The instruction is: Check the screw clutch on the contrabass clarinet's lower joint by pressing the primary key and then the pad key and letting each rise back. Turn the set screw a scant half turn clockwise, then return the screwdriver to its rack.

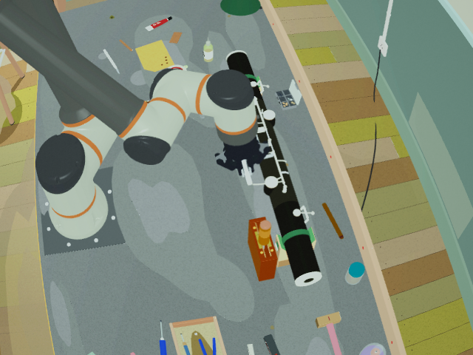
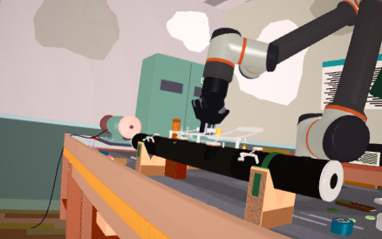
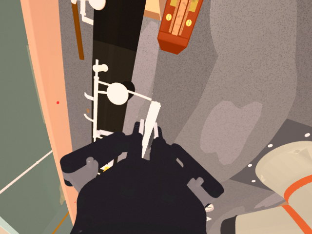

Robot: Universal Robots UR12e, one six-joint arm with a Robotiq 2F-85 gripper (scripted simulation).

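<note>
My gripper (image 3: 147,131) (image 1: 244,171) (image 2: 209,126) is closed over the white primary key touchpiece (image 3: 150,121) (image 1: 247,175), a flat paddle that sticks out beside the black contrabass clarinet joint (image 1: 275,168) (image 2: 235,163). The paddle lies between my fingers, joined by a thin arm to the round white pad key (image 3: 117,93) (image 1: 270,182) on the tube. The joint rests in two wooden cradles with green straps. The screwdriver (image 1: 264,233), with a tan and yellow handle, stands in its orange rack (image 1: 261,250) (image 3: 179,24) beside the tube, toward its open end.
The bench's raised wooden edge (image 1: 336,160) runs close along the far side of the clarinet. A brown rod (image 1: 332,220), a teal-capped jar (image 1: 354,273) and a small parts box (image 1: 288,97) lie between them. My arm's base (image 1: 74,206) stands on the left.
</note>
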